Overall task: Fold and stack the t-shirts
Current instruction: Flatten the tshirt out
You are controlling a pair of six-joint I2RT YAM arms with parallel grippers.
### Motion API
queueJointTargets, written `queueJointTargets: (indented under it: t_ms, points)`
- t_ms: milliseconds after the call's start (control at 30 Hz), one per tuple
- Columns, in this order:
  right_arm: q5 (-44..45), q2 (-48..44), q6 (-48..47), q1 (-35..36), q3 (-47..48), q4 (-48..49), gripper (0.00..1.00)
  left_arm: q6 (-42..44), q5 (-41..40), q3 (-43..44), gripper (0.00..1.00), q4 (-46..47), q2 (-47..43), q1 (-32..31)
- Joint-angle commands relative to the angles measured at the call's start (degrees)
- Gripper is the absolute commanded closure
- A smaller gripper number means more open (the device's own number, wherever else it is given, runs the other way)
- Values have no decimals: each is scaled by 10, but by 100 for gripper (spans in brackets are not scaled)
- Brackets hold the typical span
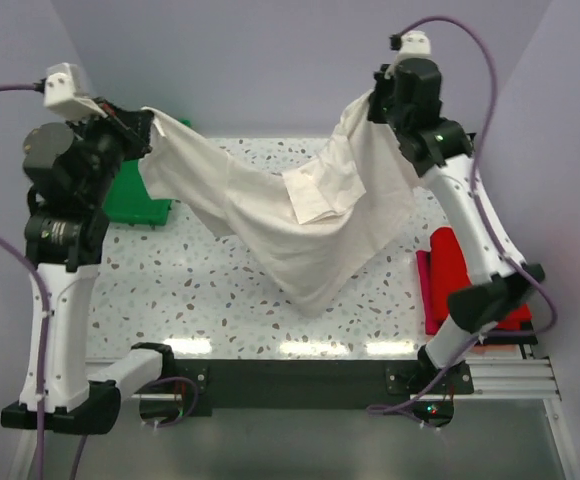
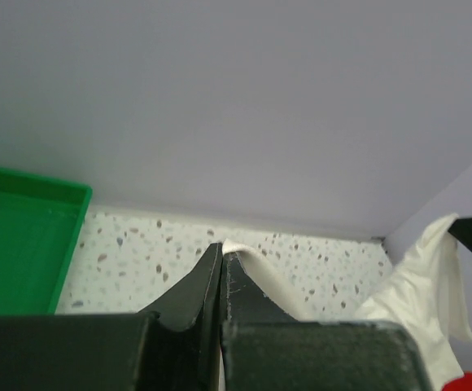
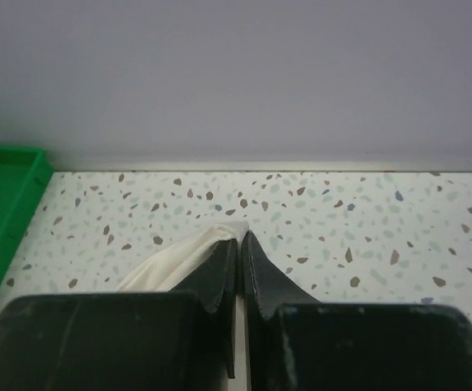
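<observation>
Spreading step: above the speckled white table (image 1: pixel 190 290), the off-white cloth t-shirt (image 1: pixel 300 230) hangs slung between both arms, its lowest fold near the surface; bright red cloth shirts (image 1: pixel 448 265) lie at the right edge. Left gripper (image 1: pixel 148 125) and right gripper (image 1: pixel 375 100) each pinch an off-white edge. Next, likely: lay it flat, unwrinkled

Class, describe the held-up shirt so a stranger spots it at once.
Over the speckled table, an off-white t-shirt sags from the left gripper to the right gripper. Unlike the red shirts lying at the table's right edge, it is pale and lifted.
</observation>
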Motion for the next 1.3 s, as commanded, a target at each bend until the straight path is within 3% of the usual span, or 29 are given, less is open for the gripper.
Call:
queueJointTargets:
  t_ms: [0,67,100,133,200,233,267,300,367,400,500,700,867,1267]
  points:
    - [-73,173,-18,-3,80,20,100,-30,17,-82,100,11,63,4]
    - [-85,261,-13,-3,200,-46,87,-48,25,-153,100,30,67,4]
    - [-94,333,-3,-3,286,-72,74,-60,22,-209,100,44,65,5]
    - [-98,367,4,-3,324,-127,51,-66,15,-233,100,52,62,5]
    - [-102,396,31,-3,352,-168,40,-74,13,-276,100,62,54,5]
    - [-90,374,40,-2,320,-169,37,-77,14,-312,100,70,50,5]
    - [-87,349,51,-2,271,-145,36,-80,15,-329,100,75,45,5]
    - [-85,313,74,-2,148,-123,35,-82,20,-345,100,80,36,5]
    - [-78,200,107,-2,23,-59,33,-85,25,-379,100,89,25,5]
    - [-74,166,115,-2,-88,-42,32,-88,27,-393,100,90,22,5]
    - [-59,40,162,-1,-274,-16,32,-89,38,-411,100,95,11,5]
    - [-80,-152,261,-2,-547,4,34,-88,38,-439,100,94,-12,5]
    - [-66,-218,308,-2,-663,18,39,-87,50,-445,100,94,-18,5]
    - [-51,-153,323,-2,-699,53,41,-81,58,-460,100,98,-22,5]
